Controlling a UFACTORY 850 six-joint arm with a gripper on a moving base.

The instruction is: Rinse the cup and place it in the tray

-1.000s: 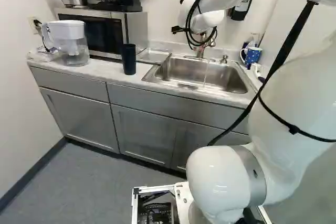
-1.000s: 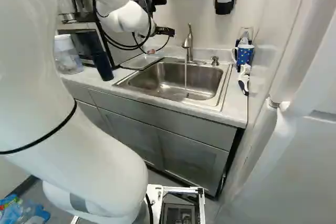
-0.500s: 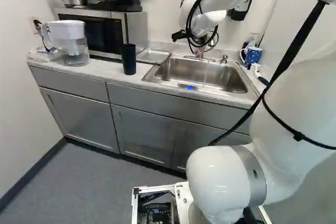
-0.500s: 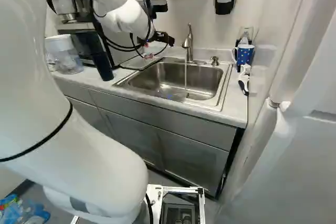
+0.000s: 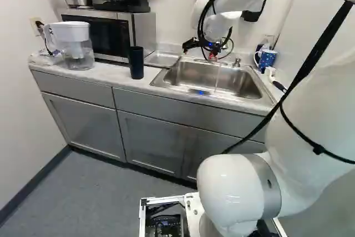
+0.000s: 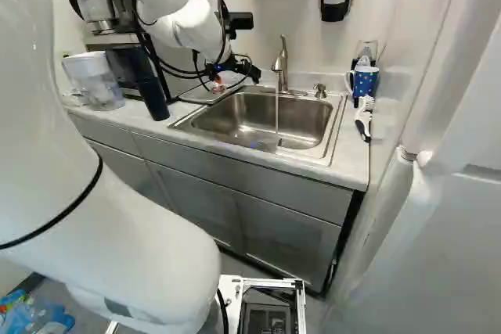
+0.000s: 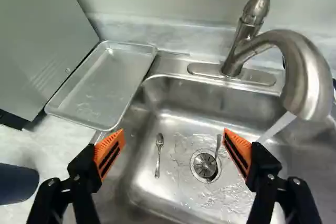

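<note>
Cup (the dark one) standing on the counter near the tray, gripper spread above the sink

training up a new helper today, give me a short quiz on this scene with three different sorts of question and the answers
1. True or false: water is running from the faucet.
2. Where is the tray? (a) between the microwave and the basin; (b) down in the basin; (c) on top of the microwave.
3. Fill in the one word, open or shut: the gripper is ____.

Key: 1 true; 2 a; 3 open.
</note>
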